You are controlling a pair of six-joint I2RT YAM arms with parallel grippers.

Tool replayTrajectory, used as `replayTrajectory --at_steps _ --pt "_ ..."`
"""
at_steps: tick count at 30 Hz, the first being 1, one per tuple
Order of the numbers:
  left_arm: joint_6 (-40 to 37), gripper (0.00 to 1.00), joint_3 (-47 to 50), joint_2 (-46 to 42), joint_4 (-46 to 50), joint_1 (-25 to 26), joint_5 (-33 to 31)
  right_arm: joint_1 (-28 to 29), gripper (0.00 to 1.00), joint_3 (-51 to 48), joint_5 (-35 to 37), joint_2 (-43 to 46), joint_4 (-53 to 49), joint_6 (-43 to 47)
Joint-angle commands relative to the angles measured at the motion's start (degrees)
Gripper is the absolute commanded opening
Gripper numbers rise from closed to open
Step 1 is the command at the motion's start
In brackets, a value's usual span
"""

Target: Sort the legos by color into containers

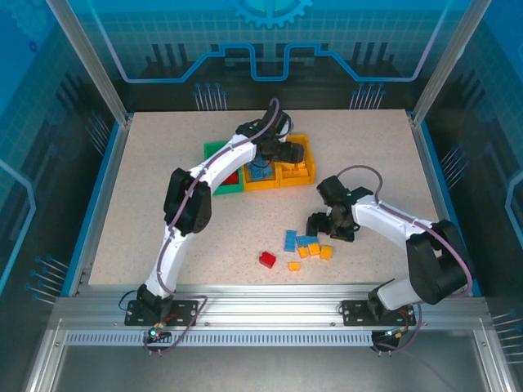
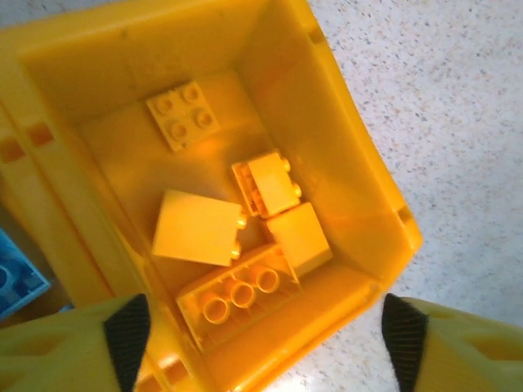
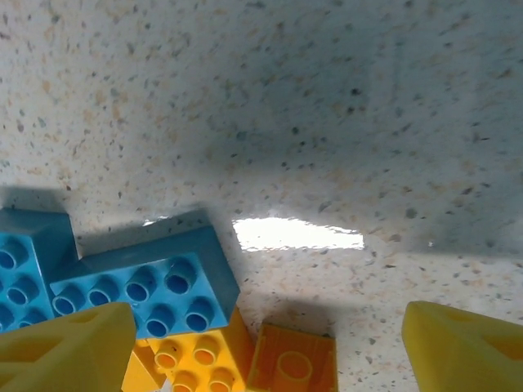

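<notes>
Speckled pale table (image 1: 163,188), ringed by aluminium rails and blue-lit panels. Containers, three joined in a row: green bin (image 1: 214,152), farthest from the left gripper (image 1: 290,155), red showing inside; middle yellow bin (image 1: 260,185), just beside that gripper, blue pieces inside; end yellow bin (image 1: 310,155), directly beneath it. Left gripper (image 2: 261,331): jaws spread wide, nothing between them, black-padded fingers (image 2: 127,331) poised over the near end of the end yellow bin (image 2: 343,139). Contents below the fingers: five yellow legos (image 2: 200,229), of which a square four-stud piece (image 2: 184,114) lies flat at the far side, the other four tumbled together nearer the fingers, one oblong with its hollow underside up. Blue brick (image 2: 16,282) past one finger, in the neighbouring bin. Right gripper (image 1: 317,225): low over the table, jaws wide apart, holding nothing. Loose legos beside it, seen from above: two blue, four yellow-orange in a close cluster (image 1: 310,247) just off the fingertips; red brick (image 1: 267,260) set apart, farther from the gripper. Right gripper (image 3: 265,351) at close range: oblong blue brick (image 3: 155,290) studs up just inside one finger, second blue brick (image 3: 24,269) touching it farther out, yellow brick (image 3: 192,359) and orange brick (image 3: 294,367) lying between the fingers, bare table beyond.
</notes>
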State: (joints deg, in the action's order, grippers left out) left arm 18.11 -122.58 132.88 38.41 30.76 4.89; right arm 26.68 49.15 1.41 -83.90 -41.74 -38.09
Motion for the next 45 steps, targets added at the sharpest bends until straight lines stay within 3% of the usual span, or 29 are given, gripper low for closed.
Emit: replayTrajectory --at_steps 1,8,13,19,34,45 --pt "3.14 0.99 3.26 -7.11 -3.39 0.01 3.04 2.76 0.86 3.41 0.94 -1.64 -1.49 1.37" --pt "2.39 0.99 16.57 -16.49 -2.87 -0.49 -2.01 7.43 0.89 5.96 2.32 -3.82 -2.38 1.15" --pt "5.38 0.99 30.37 -25.1 -8.24 -2.35 -1.85 9.5 0.89 6.23 3.41 -6.06 -2.76 4.02" --pt "5.9 0.99 38.67 -31.18 -9.32 -3.74 -2.51 10.52 0.89 8.01 4.73 -9.36 -3.31 6.33" --pt "6.9 0.99 46.05 -36.15 -9.33 -4.38 -4.62 9.6 0.8 10.12 8.93 -14.95 -5.24 8.26" --pt "7.21 0.99 48.15 -37.32 -8.99 -5.15 -6.07 5.95 0.69 9.04 6.54 -13.56 -3.97 8.63"
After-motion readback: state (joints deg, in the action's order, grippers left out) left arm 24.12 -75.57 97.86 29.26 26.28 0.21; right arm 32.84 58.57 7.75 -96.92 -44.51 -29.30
